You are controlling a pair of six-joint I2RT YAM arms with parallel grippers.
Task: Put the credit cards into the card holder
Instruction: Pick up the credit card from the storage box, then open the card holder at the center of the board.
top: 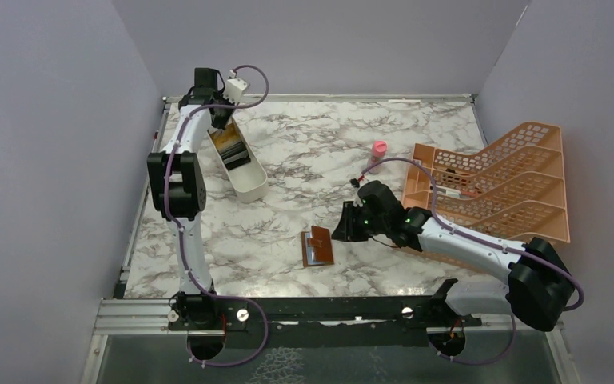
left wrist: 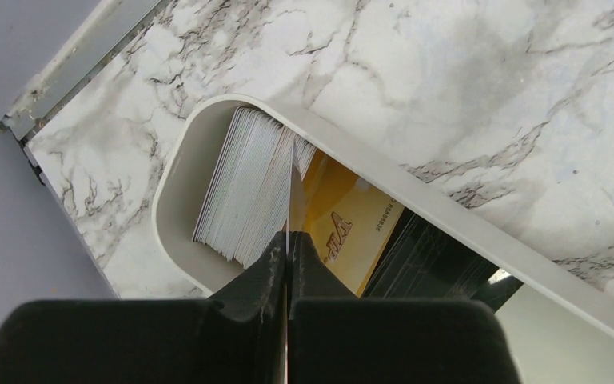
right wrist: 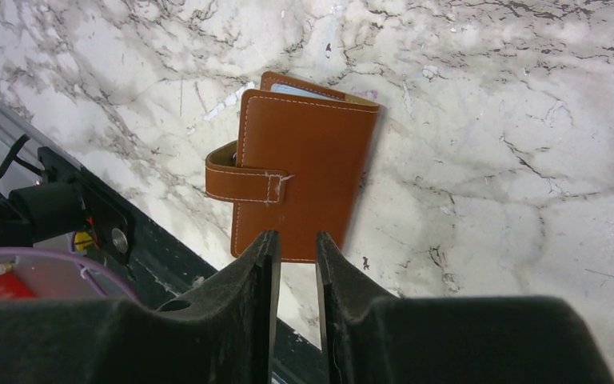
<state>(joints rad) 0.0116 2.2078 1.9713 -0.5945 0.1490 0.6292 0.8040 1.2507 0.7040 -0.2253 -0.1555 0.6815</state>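
The brown card holder [top: 317, 246] lies on the marble table near the front middle. In the right wrist view [right wrist: 304, 172] it is folded, strap across it, a pale inner strip showing at its far edge. My right gripper [top: 342, 232] [right wrist: 297, 238] hovers just right of it, jaws a narrow gap apart and empty. My left gripper [top: 225, 126] [left wrist: 289, 237] reaches into the white oblong tray [top: 249, 189] [left wrist: 448, 214] at the back left, shut on a thin card [left wrist: 291, 192] seen edge-on. A yellow-gold card [left wrist: 352, 232] and dark cards [left wrist: 432, 260] lie beside it.
A stack of white cards [left wrist: 244, 188] stands in the tray's rounded end. An orange lattice rack [top: 504, 180] fills the right side. A small pink object [top: 377, 154] stands left of the rack. Grey walls enclose the table on three sides.
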